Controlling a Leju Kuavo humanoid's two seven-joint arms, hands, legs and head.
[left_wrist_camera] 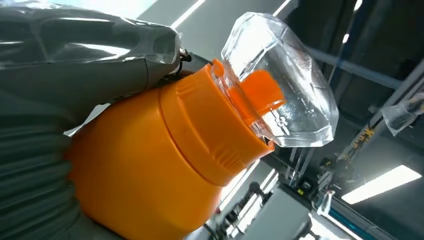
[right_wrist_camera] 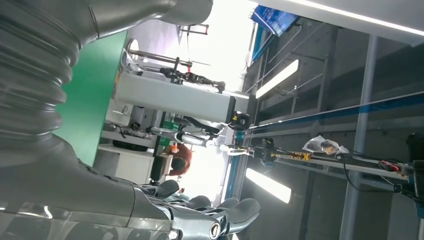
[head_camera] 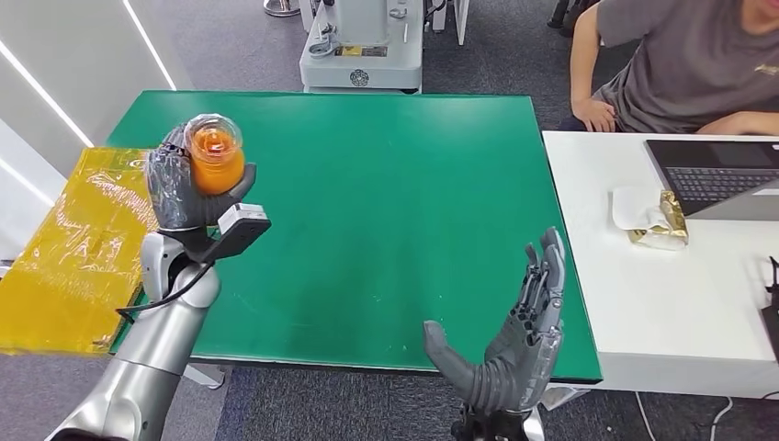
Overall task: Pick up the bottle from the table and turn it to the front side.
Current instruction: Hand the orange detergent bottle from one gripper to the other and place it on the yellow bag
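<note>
Head view | left hand holds orange bottle | label unreadable

The right hand comes in large and close: a grey ribbed cover, a thick grey thumb, and darker fingers stretched out straight with nothing between them. Beside the cover lies a strip of the green table. Past the table's edge stands a pale grey machine with dark cables and fittings on it (the details are too small to tell). Further off run long ceiling lights and grey beams, one with a blue stripe.
</note>
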